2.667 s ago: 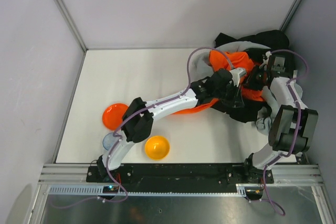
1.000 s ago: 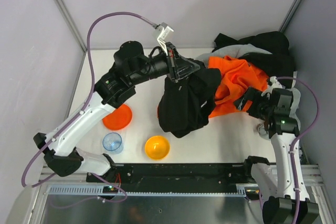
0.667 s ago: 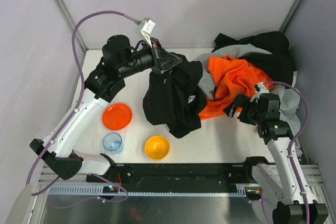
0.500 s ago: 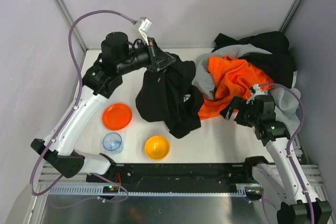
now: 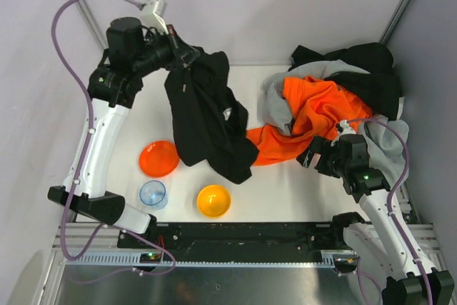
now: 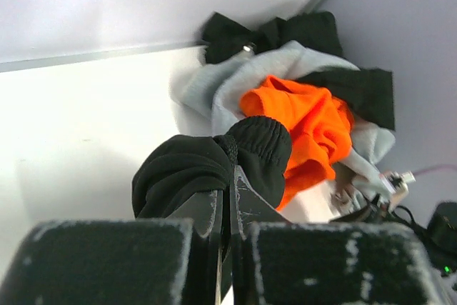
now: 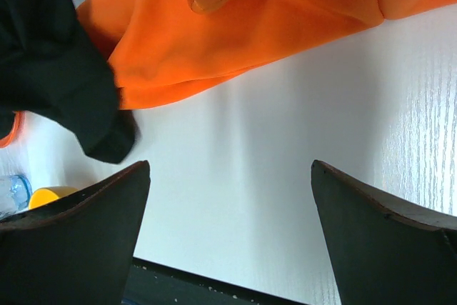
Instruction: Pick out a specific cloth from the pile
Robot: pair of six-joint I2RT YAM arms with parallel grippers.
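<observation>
My left gripper (image 5: 187,55) is raised high at the back left and is shut on the black cloth (image 5: 207,119). The cloth hangs in a long fold down to the table, its lower end near the yellow bowl. In the left wrist view the closed fingertips (image 6: 227,176) pinch the cloth (image 6: 186,169) by a ribbed cuff. The pile (image 5: 321,105) of orange, grey and black garments lies at the back right, apart from the cloth. Near the pile's front edge my right gripper (image 5: 308,156) stands open and empty. Below its jaws (image 7: 228,169) is bare table, with the orange garment (image 7: 235,26) just ahead.
An orange plate (image 5: 158,158), a clear blue cup (image 5: 152,193) and a yellow bowl (image 5: 213,200) stand at the front left, under and beside the hanging cloth. Walls close in the table at the back and on both sides.
My left arm has swung left and toward the back wall, carrying the black cloth off the pile. The right gripper has drawn a little toward the near edge, and is now open.
</observation>
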